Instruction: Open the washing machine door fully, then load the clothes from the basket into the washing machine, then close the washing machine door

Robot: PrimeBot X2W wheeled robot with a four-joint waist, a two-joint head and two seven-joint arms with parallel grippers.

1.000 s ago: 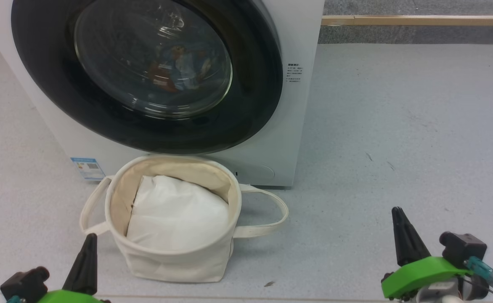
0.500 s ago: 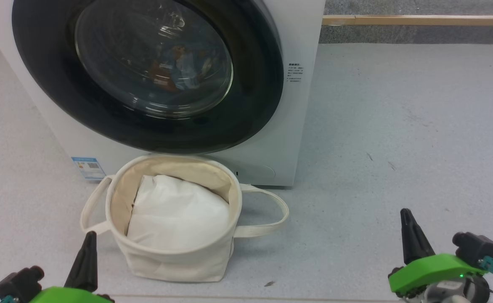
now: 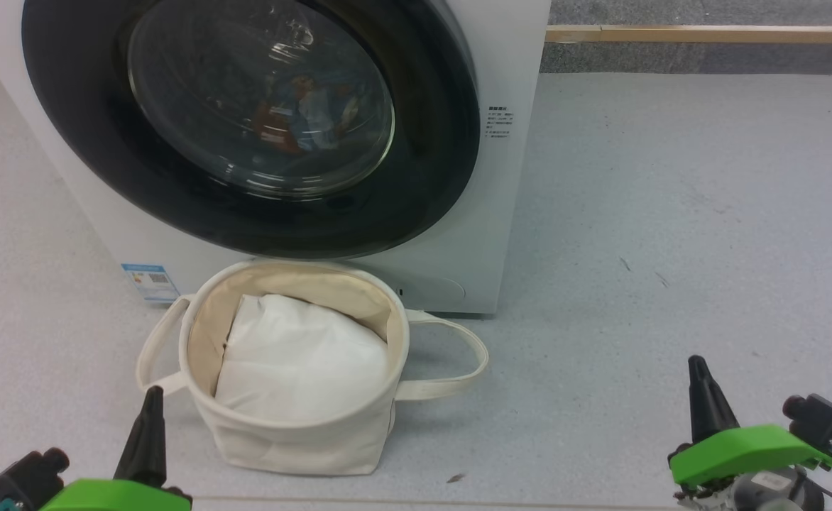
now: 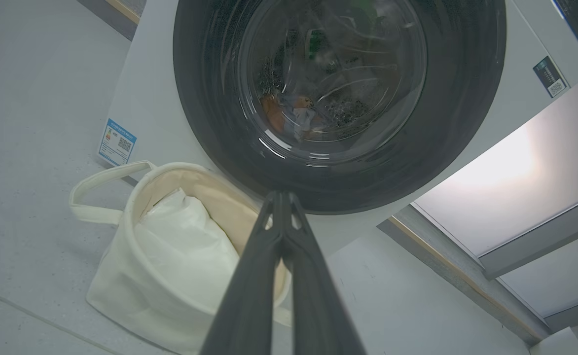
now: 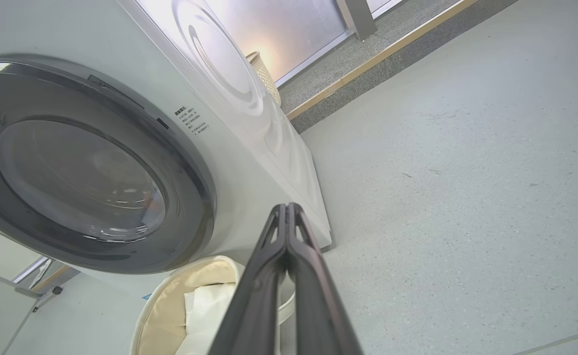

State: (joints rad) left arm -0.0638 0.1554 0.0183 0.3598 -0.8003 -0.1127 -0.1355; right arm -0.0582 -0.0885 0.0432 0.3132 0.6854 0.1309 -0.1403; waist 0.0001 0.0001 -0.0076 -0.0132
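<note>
The white washing machine [image 3: 508, 213] stands ahead with its black-rimmed washing machine door [image 3: 430, 177] shut flat against the front. Through the glass I see the clothes [image 3: 302, 113], blue and orange, lying inside the drum. The cream basket [image 3: 295, 443] sits on the floor just below the door and holds a plain white pad [image 3: 295, 362]. My left gripper [image 3: 152, 392] is shut and empty, just left of the basket. My right gripper [image 3: 695, 362] is shut and empty, well to the basket's right. The left wrist view shows the shut left gripper [image 4: 280, 195] pointing at the door's lower rim [image 4: 456, 98].
Grey floor [image 3: 671, 213] stretches out to the right of the machine. A wooden strip [image 3: 707, 34] runs along the back. The basket's loop handles [image 3: 458, 355] stick out on both sides. A blue label [image 3: 148, 280] marks the machine's lower left corner.
My right gripper has drawn back, down and to the right in the head view. The left arm has stayed in nearly the same place. Door, basket and pad are unchanged.
</note>
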